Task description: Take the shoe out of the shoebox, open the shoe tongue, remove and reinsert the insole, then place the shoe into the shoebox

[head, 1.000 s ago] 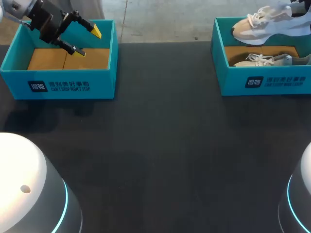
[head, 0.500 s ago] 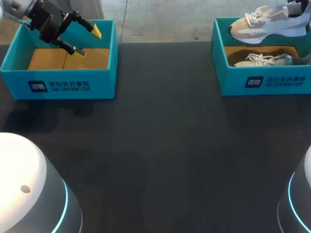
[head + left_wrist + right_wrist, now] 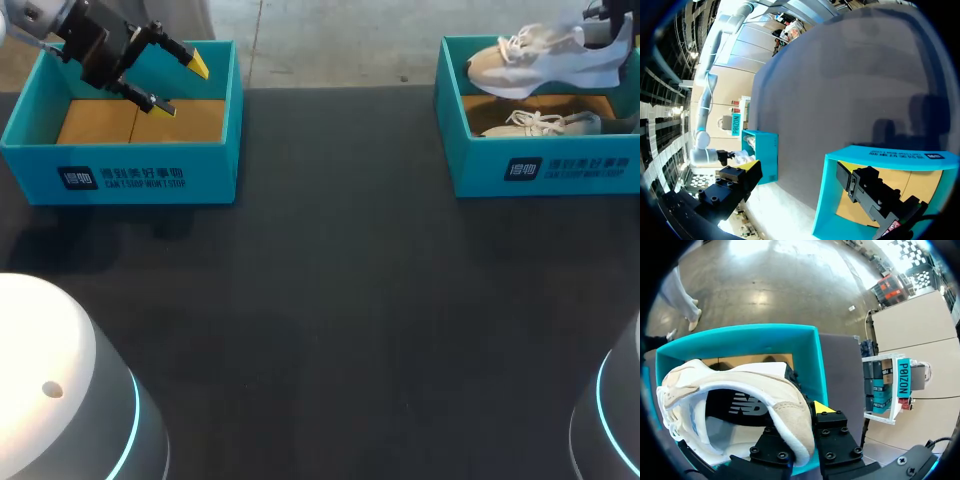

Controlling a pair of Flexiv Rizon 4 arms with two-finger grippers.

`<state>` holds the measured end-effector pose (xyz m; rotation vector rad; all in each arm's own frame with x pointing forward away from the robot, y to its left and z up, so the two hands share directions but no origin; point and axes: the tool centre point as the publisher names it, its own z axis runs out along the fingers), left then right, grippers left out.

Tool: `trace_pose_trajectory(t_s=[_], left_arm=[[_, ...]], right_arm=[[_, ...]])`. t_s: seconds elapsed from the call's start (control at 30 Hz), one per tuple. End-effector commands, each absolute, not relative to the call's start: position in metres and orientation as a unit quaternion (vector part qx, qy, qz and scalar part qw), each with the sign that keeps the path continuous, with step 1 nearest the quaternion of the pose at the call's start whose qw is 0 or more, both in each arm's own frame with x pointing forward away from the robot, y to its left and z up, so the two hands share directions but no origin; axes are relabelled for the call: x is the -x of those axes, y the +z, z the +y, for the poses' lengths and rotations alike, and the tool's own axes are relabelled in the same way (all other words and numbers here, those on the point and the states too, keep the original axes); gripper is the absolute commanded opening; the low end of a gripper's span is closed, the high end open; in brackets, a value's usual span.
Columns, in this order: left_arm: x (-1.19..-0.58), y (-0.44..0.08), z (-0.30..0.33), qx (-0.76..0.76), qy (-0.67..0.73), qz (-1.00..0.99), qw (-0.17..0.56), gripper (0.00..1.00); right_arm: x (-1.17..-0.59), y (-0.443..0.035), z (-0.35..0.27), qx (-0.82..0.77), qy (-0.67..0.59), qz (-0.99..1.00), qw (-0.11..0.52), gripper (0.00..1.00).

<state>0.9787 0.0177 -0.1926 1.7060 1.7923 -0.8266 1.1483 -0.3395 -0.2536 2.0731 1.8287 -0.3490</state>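
One shoe point(image 3: 540, 62), heel pinched in right gripper point(image 3: 802, 422), hangs over shoebox point(image 3: 545, 170); left gripper point(image 3: 182, 85) spread; only reboxing remains.

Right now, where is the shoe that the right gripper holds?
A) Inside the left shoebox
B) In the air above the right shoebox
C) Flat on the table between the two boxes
B: the shoe hangs in the right gripper above the right shoebox, where a second shoe lies inside.
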Motion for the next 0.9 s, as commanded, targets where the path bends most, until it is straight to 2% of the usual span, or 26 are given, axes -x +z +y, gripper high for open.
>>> trace_pose_trajectory(t_s=[0.03, 0.9], left_arm=[[-0.979, -0.192, 0.018, -0.631, -0.305, 0.663, 0.262, 1.0], [-0.979, -0.192, 0.018, -0.631, -0.305, 0.663, 0.262, 1.0]], right_arm=[[-1.154, -0.259, -0.34, -0.734, -0.127, 0.645, 0.173, 0.0], [-1.156, -0.281, -0.341, -0.742, -0.125, 0.637, 0.168, 0.0]])
